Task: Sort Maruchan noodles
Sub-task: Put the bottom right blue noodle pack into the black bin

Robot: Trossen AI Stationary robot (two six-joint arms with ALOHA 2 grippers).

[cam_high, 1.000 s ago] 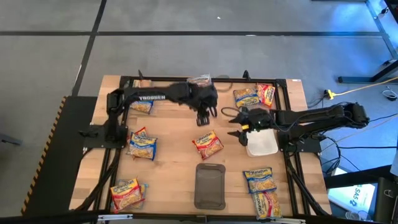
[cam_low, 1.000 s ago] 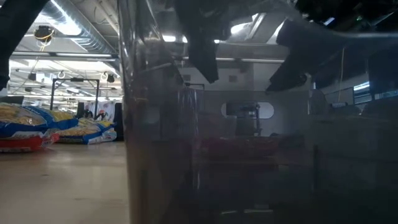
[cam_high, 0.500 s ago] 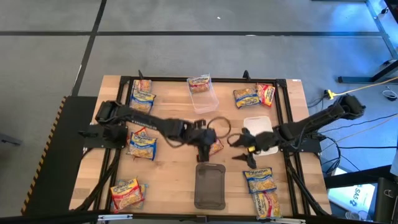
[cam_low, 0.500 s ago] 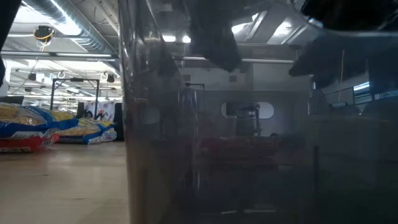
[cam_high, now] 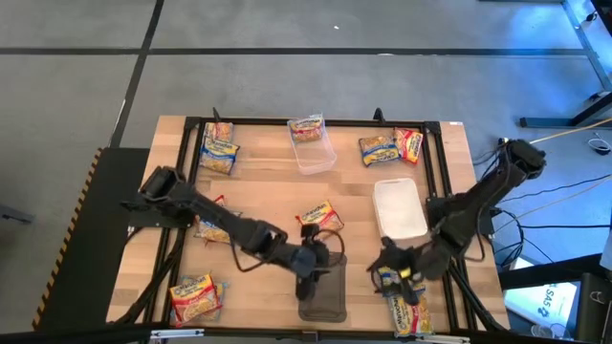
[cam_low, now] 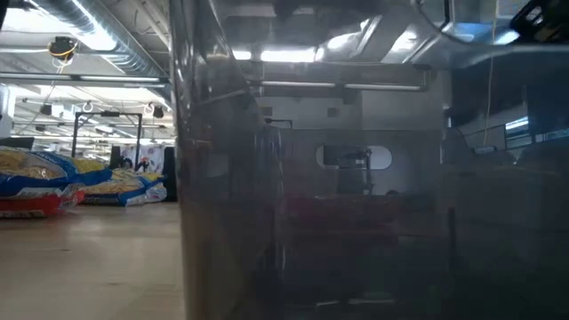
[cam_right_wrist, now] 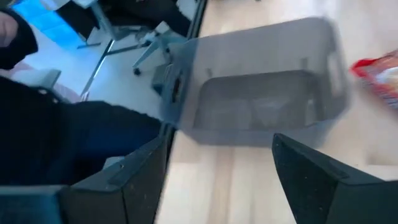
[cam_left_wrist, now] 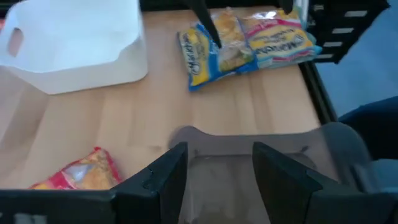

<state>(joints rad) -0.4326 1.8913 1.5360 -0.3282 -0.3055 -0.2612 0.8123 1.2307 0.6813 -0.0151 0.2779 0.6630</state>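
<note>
While my left gripper (cam_high: 311, 260) hangs open at the dark grey tray (cam_high: 323, 287), my right gripper (cam_high: 394, 263), fingers spread, sits right beside the blue-banded noodle packet (cam_high: 400, 278) at the table's near right, so I judge the right arm nearer.

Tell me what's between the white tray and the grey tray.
High view: mostly bare wood between the white tray and grey tray; the right pincer sits nearby.
</note>
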